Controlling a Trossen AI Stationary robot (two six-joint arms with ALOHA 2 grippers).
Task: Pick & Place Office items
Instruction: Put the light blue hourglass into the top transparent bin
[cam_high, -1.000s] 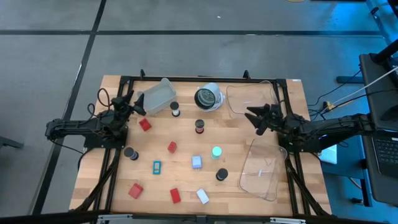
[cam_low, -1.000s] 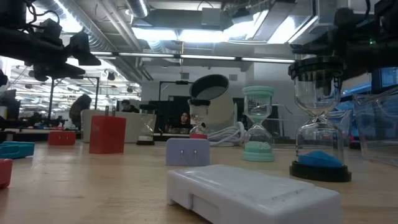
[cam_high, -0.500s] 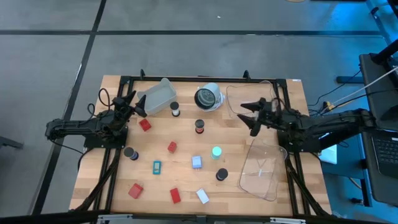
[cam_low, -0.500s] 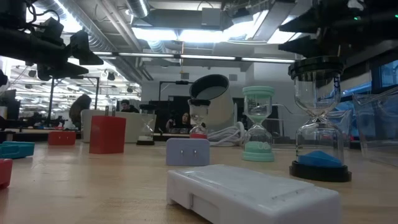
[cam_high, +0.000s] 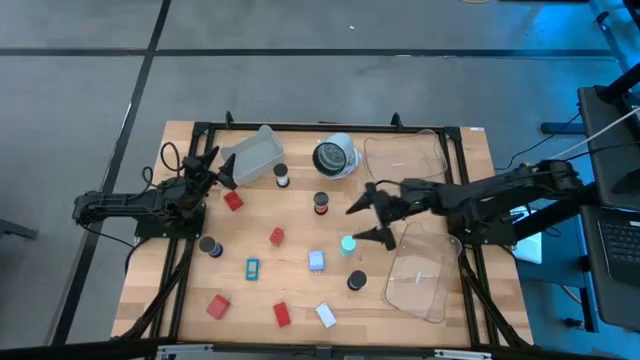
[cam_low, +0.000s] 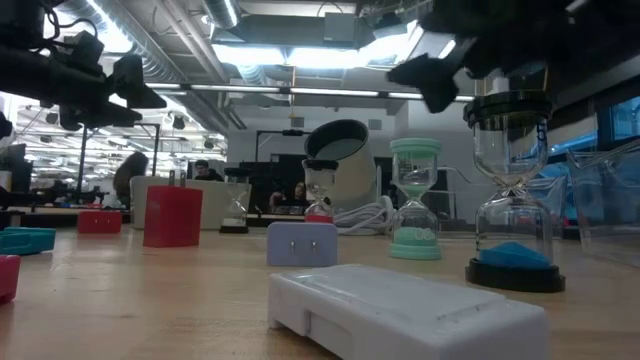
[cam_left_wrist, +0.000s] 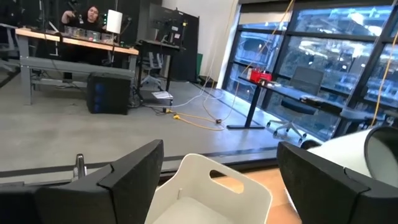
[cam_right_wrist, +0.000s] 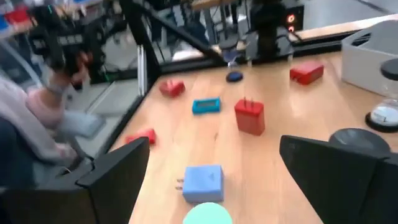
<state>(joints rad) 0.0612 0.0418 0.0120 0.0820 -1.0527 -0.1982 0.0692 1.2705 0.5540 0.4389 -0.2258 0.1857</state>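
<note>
Right gripper (cam_high: 368, 221): you had it stretched out over the middle of the table (cam_high: 300, 300), fingers spread wide and holding nothing, poised above the teal-topped hourglass (cam_high: 347, 244).
Right wrist view: between its two dark fingers you could see that teal top (cam_right_wrist: 208, 213), a pale-blue plug block (cam_right_wrist: 202, 182), a red plug block (cam_right_wrist: 249, 117) and a teal flat block (cam_right_wrist: 206, 106) lying on the wood.
Left gripper (cam_high: 211, 167): you kept it at the table's left side, jaws wide and empty, beside the white tray (cam_high: 251, 156) (its wrist camera looked over that tray's rim (cam_left_wrist: 211, 186)).
Red pieces: one lay just beside the left gripper (cam_high: 233, 201), one near the middle (cam_high: 277, 236), and two sat toward the near edge (cam_high: 218, 305) and (cam_high: 282, 315).
Other blocks: the teal one (cam_high: 253, 268) sat left of the pale-blue one (cam_high: 316, 261); a white block (cam_high: 326, 315) lay near the front edge.
Dark-capped hourglasses: you had them standing apart at (cam_high: 210, 246), (cam_high: 281, 176), (cam_high: 321, 203) and (cam_high: 356, 281).
Clear trays: one (cam_high: 395, 158) sat at the far right, another (cam_high: 420, 275) at the near right.
White-and-black round object (cam_high: 334, 156): it stood between the white tray and the far clear tray.
</note>
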